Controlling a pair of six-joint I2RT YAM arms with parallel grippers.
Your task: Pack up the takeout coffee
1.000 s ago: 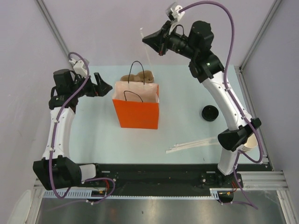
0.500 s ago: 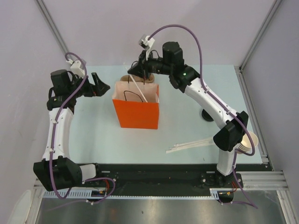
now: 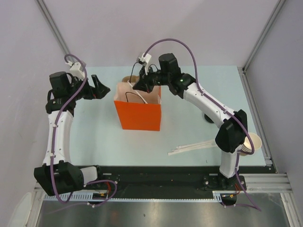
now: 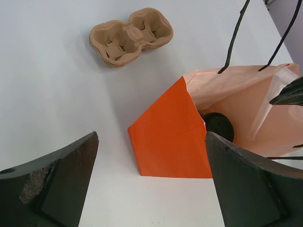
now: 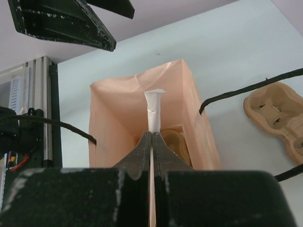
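The orange paper bag stands open mid-table. In the left wrist view a round black lid shows inside the bag; it looks like the takeout coffee's lid, and the cup body is hidden. My right gripper hangs over the bag mouth. In its own view it is shut on a white paper-wrapped straw that points down into the bag. My left gripper is open and empty just left of the bag, and its own view shows the same.
A tan moulded cup carrier lies behind the bag and also shows in the left wrist view. Wrapped straws lie at the front right. A stack of lidless cups stands at the right edge. A loose black lid is partly hidden by the right arm.
My right arm came down from high above the bag and lowered the straw into its mouth. The left arm barely moved.
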